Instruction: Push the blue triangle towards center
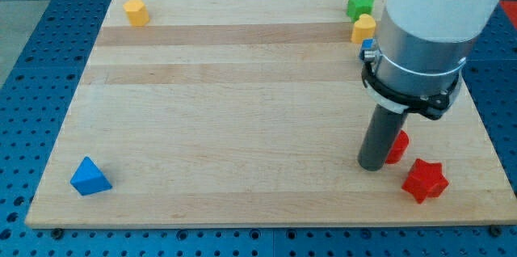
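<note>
The blue triangle lies near the board's bottom left corner. My tip rests on the board at the lower right, far to the right of the blue triangle. It touches or nearly touches a red block that is partly hidden behind the rod. A red star lies just right of and below the tip.
A yellow hexagon-like block sits at the top left. A green star, a yellow block and a small blue block, partly hidden by the arm, stand at the top right. The wooden board lies on a blue perforated table.
</note>
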### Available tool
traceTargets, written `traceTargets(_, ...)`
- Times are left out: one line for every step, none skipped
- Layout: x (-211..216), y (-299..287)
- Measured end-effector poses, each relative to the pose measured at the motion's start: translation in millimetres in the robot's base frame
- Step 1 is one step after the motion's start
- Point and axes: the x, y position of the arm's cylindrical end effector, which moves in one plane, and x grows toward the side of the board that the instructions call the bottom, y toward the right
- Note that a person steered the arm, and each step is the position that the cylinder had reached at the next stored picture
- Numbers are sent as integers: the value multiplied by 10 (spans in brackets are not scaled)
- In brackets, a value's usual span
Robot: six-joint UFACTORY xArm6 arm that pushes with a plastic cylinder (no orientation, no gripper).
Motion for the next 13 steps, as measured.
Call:
traceTargets(0, 91)
traceTargets(-14, 97)
traceTargets(-23, 97)
traceTargets(-23, 85)
traceTargets(98, -358)
traceTargets(462, -994)
traceTargets(688, -1404)
traceTargets(687, -2478)
traceTargets(663, -3656)
traceTargets(588, -3808)
traceTargets(504, -3811)
traceTargets(173, -3815)
traceTargets(77, -3815)
